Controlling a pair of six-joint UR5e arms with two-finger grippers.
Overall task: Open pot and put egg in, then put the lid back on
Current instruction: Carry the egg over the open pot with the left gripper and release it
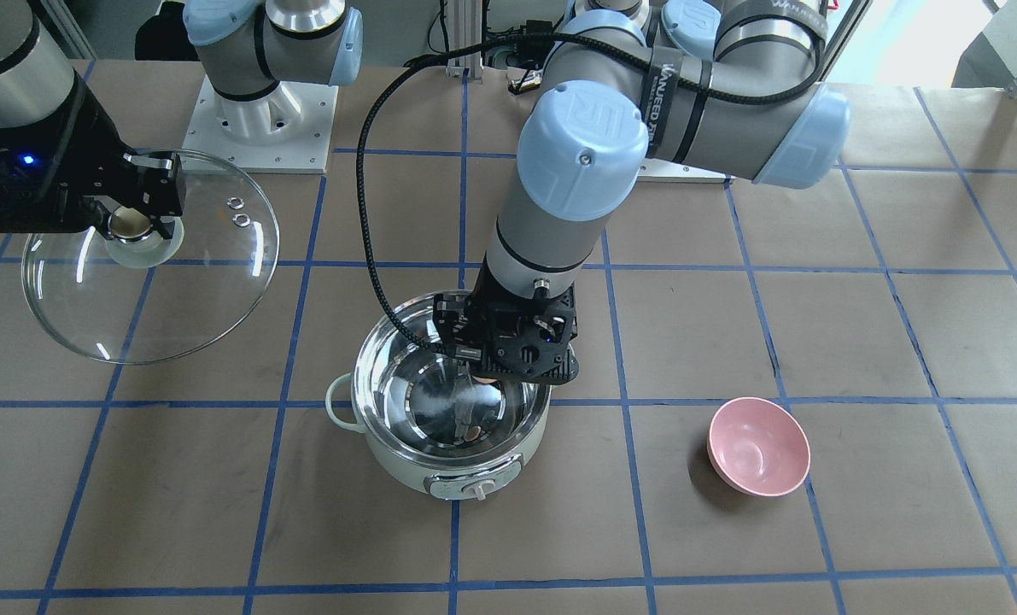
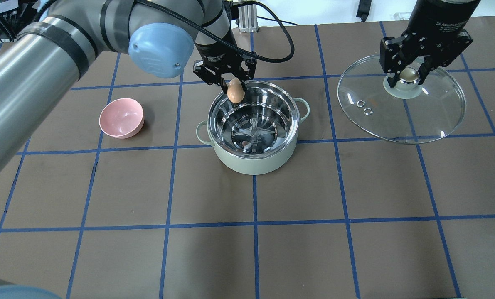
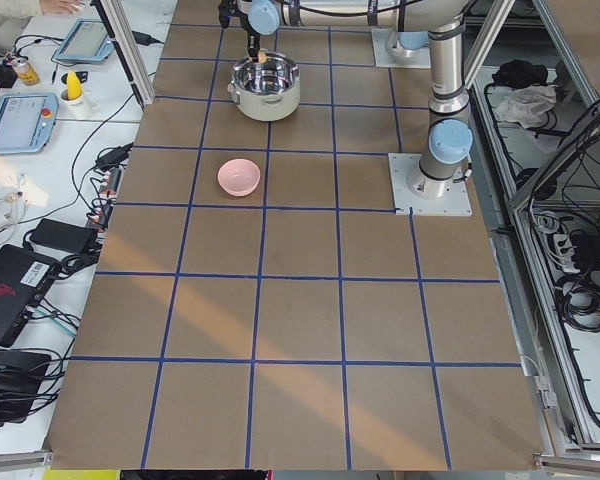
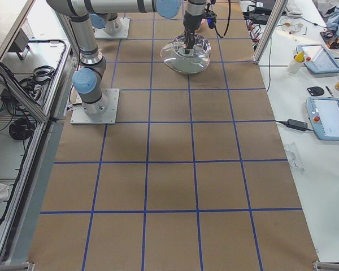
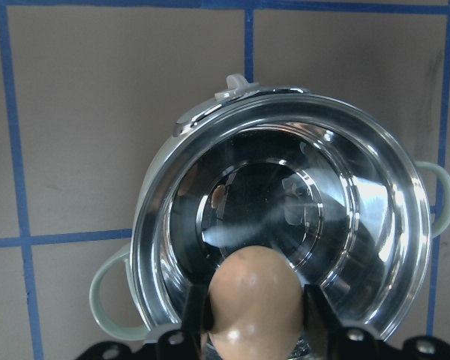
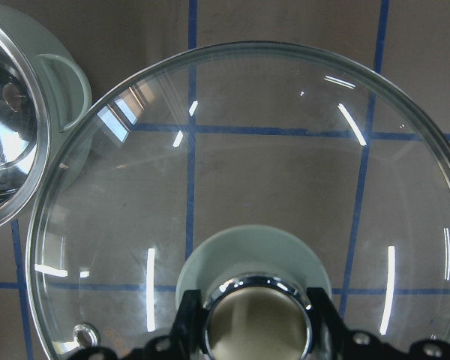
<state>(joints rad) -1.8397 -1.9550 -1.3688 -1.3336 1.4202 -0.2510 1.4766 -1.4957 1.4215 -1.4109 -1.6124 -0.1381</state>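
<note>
The mint-green pot (image 2: 253, 160) stands open mid-table, its steel inside bare; it also shows in the front view (image 1: 406, 465) and the left wrist view (image 5: 157, 187). My left gripper (image 2: 235, 92) is shut on the tan egg (image 2: 235, 91), held over the pot's far rim; the egg fills the bottom of the left wrist view (image 5: 255, 304). My right gripper (image 2: 409, 77) is shut on the knob of the glass lid (image 2: 438, 112), held to the right of the pot. The lid also shows in the front view (image 1: 175, 290) and the right wrist view (image 6: 285, 165).
A pink bowl (image 2: 121, 118) sits on the table left of the pot; it also shows in the front view (image 1: 758, 445). Brown paper with a blue tape grid (image 2: 255, 226) covers the table. The left arm's black cable (image 1: 371, 171) loops above the pot.
</note>
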